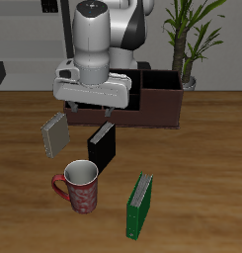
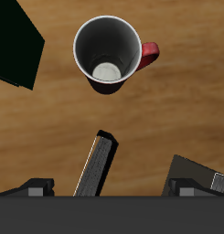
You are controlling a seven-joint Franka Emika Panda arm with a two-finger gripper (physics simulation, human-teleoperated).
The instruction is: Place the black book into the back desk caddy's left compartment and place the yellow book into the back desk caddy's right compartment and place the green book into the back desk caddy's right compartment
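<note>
**Arm poised over black book as three volumes wait before the caddy**

I have the arm hanging over the table [image 1: 14, 148], the largest thing here, with the back desk caddy [image 1: 157, 104] at its far side against a potted plant [image 1: 187, 35]. The caddy, the landmark for everything else, holds no books that I can see. The gripper [image 1: 103, 121] sits just in front of the caddy and right above the black book [image 1: 101, 146]; in the wrist view the book's top edge runs up between the fingers [image 2: 36, 187], but whether the jaws are parted or already pressing on it I cannot tell.

Count: three books, one mug, one caddy. The black book stands near the caddy. The yellow book [image 1: 54, 135] stands off to one side of it, a little nearer the caddy. The green book [image 1: 139, 206] stands farthest from the caddy, near the table's front edge, with the red mug [image 1: 79, 185] beside it.

I judge the black book stiff, light and smooth-covered: best pinched across its covers near the top, squarely, so it cannot swing or slip.
</note>
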